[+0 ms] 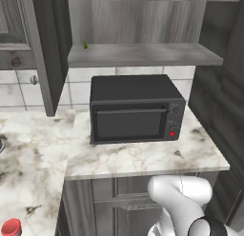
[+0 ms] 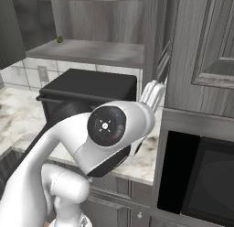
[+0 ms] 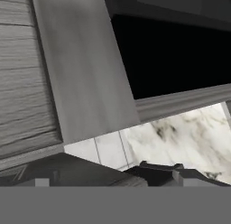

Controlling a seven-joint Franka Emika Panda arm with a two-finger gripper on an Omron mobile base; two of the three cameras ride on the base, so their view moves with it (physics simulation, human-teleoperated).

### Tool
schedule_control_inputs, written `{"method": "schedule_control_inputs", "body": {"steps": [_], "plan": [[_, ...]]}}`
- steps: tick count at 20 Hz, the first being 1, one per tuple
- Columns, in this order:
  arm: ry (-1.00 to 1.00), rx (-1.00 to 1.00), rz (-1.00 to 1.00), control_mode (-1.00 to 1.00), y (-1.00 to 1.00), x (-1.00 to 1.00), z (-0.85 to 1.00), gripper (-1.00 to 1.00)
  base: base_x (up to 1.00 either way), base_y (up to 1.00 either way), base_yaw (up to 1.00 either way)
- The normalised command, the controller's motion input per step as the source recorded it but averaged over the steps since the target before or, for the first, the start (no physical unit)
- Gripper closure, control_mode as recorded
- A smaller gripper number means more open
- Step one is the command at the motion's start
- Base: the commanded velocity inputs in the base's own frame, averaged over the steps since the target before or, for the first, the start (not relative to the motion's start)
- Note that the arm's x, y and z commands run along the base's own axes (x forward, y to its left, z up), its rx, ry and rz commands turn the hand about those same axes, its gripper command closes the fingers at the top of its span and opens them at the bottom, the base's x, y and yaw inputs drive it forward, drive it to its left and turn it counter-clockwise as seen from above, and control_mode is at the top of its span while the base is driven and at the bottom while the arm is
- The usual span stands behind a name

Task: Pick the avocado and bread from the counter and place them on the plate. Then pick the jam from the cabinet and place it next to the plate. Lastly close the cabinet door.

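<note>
The cabinet stands open above the bench, its door swung out to the left. The black microwave sits under the shelf. The red jam jar stands low on the near bench. The hand, spread wide and empty, rises beside the microwave. A broad swing toward the door could clip the microwave or shelf edge, or miss the knob.

Black microwave, white brown-veined marble counter, dark grey wood-grain cabinet, red jam, white tiles
</note>
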Motion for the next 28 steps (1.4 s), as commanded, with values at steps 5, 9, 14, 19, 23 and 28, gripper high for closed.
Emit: {"method": "schedule_control_inputs", "body": {"steps": [5,9,14,19,23,28], "plan": [[0.0,0.02,0.0,-1.0,0.12,0.36,-0.04,-1.0,0.0,0.0,0.0],[0.0,0.02,0.0,-1.0,0.24,0.33,0.0,-1.0,0.0,0.0,0.0],[-0.02,0.07,0.0,-1.0,0.53,0.04,0.0,-1.0,0.0,0.0,0.0],[-0.02,0.11,0.01,-1.0,0.63,0.0,0.05,-1.0,0.0,0.0,0.0],[0.0,0.14,0.03,-1.0,0.62,-0.09,0.34,-1.0,0.0,0.0,0.0],[0.0,0.14,0.05,-1.0,0.65,0.0,0.42,-1.0,0.0,0.0,0.0]]}}
